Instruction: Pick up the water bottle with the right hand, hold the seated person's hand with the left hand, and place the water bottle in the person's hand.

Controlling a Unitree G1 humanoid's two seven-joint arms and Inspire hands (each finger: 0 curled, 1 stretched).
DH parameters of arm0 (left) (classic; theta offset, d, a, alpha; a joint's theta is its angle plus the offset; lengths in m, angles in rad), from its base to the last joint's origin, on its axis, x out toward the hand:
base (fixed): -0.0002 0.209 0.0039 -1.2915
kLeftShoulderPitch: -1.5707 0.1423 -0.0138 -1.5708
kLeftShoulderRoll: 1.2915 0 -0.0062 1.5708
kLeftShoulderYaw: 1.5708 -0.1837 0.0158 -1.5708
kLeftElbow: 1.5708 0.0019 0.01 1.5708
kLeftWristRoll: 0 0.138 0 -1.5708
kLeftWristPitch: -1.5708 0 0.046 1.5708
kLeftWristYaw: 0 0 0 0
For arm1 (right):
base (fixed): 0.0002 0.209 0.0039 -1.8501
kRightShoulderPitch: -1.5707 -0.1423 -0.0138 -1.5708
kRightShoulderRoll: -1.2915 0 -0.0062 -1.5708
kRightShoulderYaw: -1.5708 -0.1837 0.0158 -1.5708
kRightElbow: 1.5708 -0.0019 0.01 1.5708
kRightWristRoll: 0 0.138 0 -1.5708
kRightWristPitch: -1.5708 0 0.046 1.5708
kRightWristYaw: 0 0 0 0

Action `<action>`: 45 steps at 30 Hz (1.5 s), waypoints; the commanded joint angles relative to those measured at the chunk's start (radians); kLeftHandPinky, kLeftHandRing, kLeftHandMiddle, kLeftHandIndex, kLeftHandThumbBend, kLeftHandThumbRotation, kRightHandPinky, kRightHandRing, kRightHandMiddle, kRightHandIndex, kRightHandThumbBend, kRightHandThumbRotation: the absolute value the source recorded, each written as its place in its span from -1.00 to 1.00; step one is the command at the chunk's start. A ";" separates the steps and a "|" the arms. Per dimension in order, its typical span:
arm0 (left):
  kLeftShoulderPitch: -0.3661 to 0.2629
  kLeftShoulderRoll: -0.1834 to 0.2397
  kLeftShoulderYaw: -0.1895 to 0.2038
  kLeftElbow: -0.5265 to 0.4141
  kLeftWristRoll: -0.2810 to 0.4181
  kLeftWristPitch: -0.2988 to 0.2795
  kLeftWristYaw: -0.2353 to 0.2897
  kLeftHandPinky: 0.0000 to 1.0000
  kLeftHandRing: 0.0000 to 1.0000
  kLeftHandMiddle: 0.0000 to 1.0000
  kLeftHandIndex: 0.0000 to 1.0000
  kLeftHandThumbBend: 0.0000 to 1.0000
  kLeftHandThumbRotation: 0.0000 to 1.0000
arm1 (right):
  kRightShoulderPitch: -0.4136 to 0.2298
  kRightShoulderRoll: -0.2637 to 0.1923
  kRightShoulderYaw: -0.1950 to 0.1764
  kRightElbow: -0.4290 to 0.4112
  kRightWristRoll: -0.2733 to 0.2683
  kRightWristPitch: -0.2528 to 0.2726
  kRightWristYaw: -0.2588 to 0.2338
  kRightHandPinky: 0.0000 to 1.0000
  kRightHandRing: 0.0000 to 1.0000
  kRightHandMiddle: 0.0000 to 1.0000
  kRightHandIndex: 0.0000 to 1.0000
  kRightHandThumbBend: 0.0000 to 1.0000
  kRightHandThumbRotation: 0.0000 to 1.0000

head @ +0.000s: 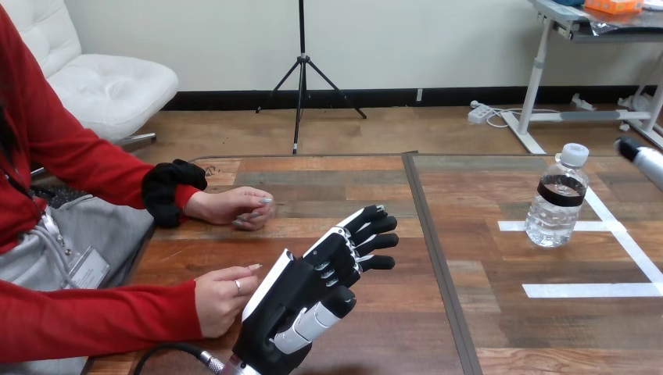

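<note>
Person's hand, lower left point(223, 295): loosely curled, on wooden table point(375, 336) at its near edge, just beside the robot hand's white shell; contact: cannot tell. Person's hand, upper left point(231, 207): fingers curled under, resting flat on tabletop. Left hand point(313, 297), lower centre: black w/ white back shells, fingers straight and close together, pointing upper right, holding nothing. Table: mixed-tone planks, dark seam point(430, 234) down the middle. Water bottle point(557, 199), centre right: clear ribbed plastic, white cap, dark label band, upright beside white tape lines point(594, 289), just left of the right arm's black tip. Right arm point(645, 160), right edge: silver, black-tipped; hand state: cannot tell.
</note>
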 commanded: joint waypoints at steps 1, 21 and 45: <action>-0.045 -0.059 -0.007 -0.030 -0.036 -0.005 -0.017 0.59 0.73 0.77 0.79 0.83 0.49 | -0.170 -0.045 0.055 0.111 -0.026 0.007 -0.003 0.44 0.70 0.75 0.87 1.00 0.06; -0.030 -0.065 -0.009 -0.052 -0.090 0.021 -0.083 0.64 0.74 0.75 0.77 0.83 0.53 | -0.345 -0.066 0.168 0.383 -0.105 0.050 -0.032 0.45 0.66 0.78 0.86 1.00 0.01; -0.001 -0.062 -0.022 -0.104 -0.136 0.058 -0.138 0.64 0.78 0.75 0.75 0.97 0.66 | -0.436 -0.060 0.290 0.515 -0.181 0.126 -0.077 0.30 0.61 0.73 0.84 1.00 0.13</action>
